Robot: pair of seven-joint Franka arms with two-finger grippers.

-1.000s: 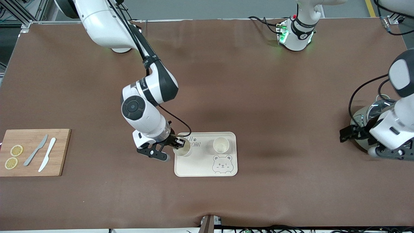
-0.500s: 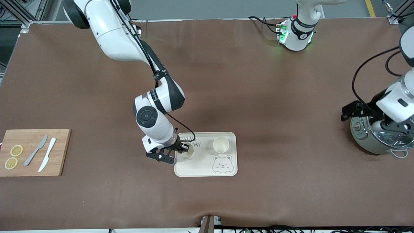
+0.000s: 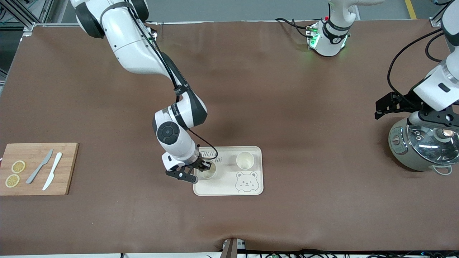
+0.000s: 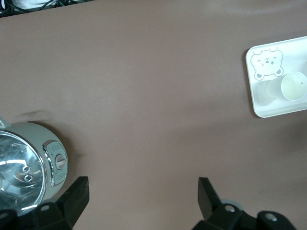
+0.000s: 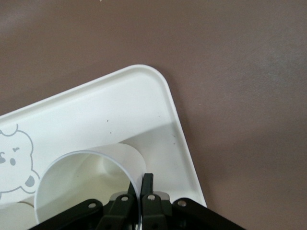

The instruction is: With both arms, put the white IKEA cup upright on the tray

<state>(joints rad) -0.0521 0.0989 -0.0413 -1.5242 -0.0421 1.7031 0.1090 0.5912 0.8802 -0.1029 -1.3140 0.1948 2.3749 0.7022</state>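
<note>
**Right tool pinching cup wall on bear tray as left arm is waiting over cooker**

The right tool (image 3: 205,167) is sitting low over the cream tray (image 3: 251,190), at the tray's end toward the right arm's end of the surface (image 3: 251,89). Its fingers (image 5: 147,191) are clamped on the thin rim wall of a white cup (image 3: 208,172), one inside and one outside, as the right wrist view is showing. The cup is standing upright with its mouth facing up, near the tray's corner; whether its base is resting on the tray cannot be told. A second white cup (image 3: 245,160) is standing upright on the same tray, toward the left arm's end, just above the grey bear-face drawing (image 3: 246,182) and apart from the held one.

The left tool (image 4: 144,201) is waiting with fingers spread wide and holding nothing, hovering over the surface beside a grey cooker with a glass lid (image 3: 423,147) at the left arm's end of the surface.

At the right arm's end, a wooden cutting board (image 3: 68,168) is carrying two lemon slices (image 3: 18,166), a grey knife (image 3: 39,171) and a white knife (image 3: 52,176), all well apart from the tray.
</note>
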